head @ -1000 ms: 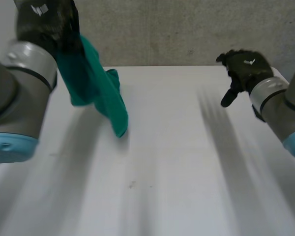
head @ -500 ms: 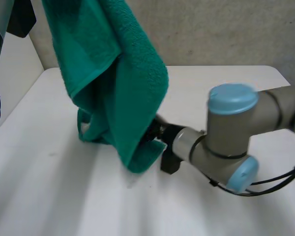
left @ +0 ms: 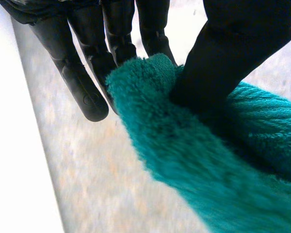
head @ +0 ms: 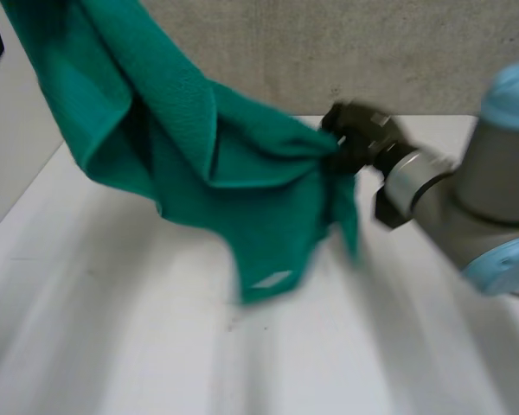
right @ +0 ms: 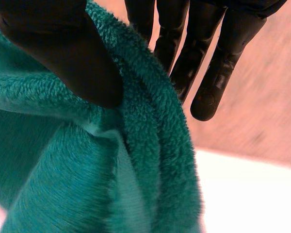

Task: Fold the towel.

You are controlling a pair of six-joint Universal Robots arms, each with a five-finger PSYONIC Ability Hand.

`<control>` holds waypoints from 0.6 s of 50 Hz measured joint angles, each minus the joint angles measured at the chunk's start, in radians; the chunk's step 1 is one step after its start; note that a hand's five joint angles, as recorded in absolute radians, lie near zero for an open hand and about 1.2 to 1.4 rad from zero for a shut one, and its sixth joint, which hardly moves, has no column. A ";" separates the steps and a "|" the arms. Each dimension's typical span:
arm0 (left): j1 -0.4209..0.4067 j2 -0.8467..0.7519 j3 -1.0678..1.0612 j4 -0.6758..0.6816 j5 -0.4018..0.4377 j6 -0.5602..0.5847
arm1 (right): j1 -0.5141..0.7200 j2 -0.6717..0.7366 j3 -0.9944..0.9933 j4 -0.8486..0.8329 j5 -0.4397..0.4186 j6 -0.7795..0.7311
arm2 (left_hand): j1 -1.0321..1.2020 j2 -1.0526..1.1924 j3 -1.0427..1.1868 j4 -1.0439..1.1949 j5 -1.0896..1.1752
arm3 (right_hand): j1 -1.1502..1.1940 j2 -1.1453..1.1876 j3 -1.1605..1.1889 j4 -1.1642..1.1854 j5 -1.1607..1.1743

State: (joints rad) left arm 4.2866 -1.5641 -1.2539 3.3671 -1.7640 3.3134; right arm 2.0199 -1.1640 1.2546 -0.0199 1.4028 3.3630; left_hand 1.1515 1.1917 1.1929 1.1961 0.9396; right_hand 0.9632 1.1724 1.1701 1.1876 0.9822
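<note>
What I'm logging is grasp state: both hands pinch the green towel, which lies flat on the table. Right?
Not flat. The left hand and right hand both pinch the green towel, but the head view shows it held up, hanging bunched between them over the table.
</note>
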 measured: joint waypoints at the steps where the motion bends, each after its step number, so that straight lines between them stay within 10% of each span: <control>1: 0.020 -0.003 -0.029 0.002 0.001 -0.014 | -0.018 -0.034 -0.006 0.008 -0.001 -0.059 | 0.000 0.000 0.000 0.000 0.000 | 0.000 0.000 0.000 0.000 0.000; 22: 0.078 -0.438 -0.435 0.144 0.009 -0.213 | 0.000 0.089 -0.080 0.213 0.047 -0.513 | -0.089 -0.131 -0.126 -0.130 -0.049 | 0.000 0.000 0.009 0.000 0.004; 30: 0.024 -0.417 -0.444 0.086 0.043 -0.052 | 0.003 0.165 -0.036 0.208 0.107 -0.566 | -0.880 -0.910 -0.908 -0.918 -0.840 | 0.000 0.000 0.009 0.000 0.004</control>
State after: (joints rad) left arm 4.3105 -1.9814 -1.6976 3.4532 -1.7215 3.2614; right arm 2.0230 -0.9991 1.2187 0.1876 1.5102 2.7972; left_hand 0.2715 0.2816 0.2847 0.2778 0.0992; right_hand 0.9632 1.1724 1.1794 1.1878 0.9866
